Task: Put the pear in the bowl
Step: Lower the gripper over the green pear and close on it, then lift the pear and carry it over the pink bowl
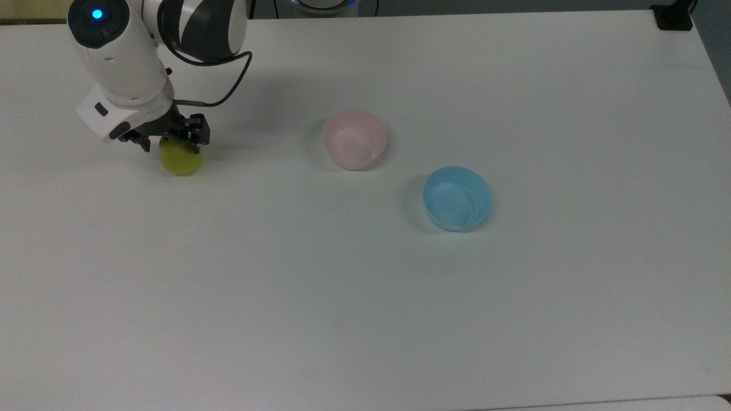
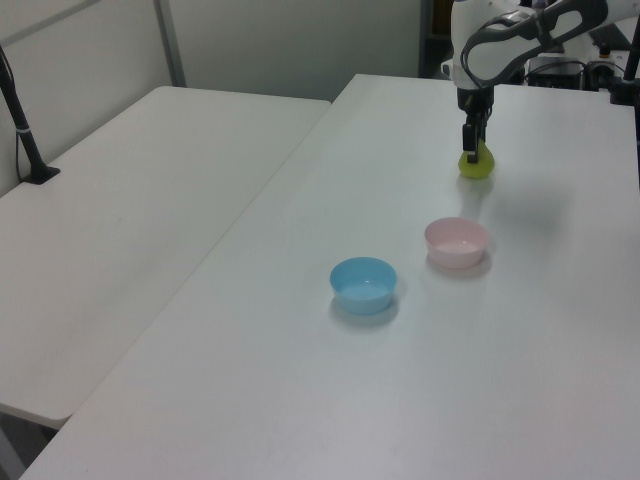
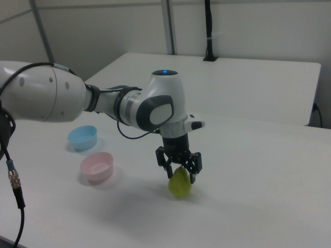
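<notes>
The yellow-green pear [image 1: 183, 162] [image 2: 478, 166] [image 3: 179, 185] stands on the white table at the top view's left. My gripper [image 1: 173, 146] [image 2: 471, 153] [image 3: 180, 174] is lowered over it, open, with one black finger on each side of the pear's upper part. The pear rests on the table. The pale pink bowl [image 1: 354, 140] [image 2: 457, 242] [image 3: 96, 167] sits empty to the top view's right of the pear, well apart from the gripper.
A light blue bowl [image 1: 457, 197] [image 2: 364, 284] [image 3: 83, 137] stands beyond the pink one, further to the top view's right. A second white table [image 2: 120, 230] adjoins on the left view's left. A black post [image 2: 22, 130] stands on it.
</notes>
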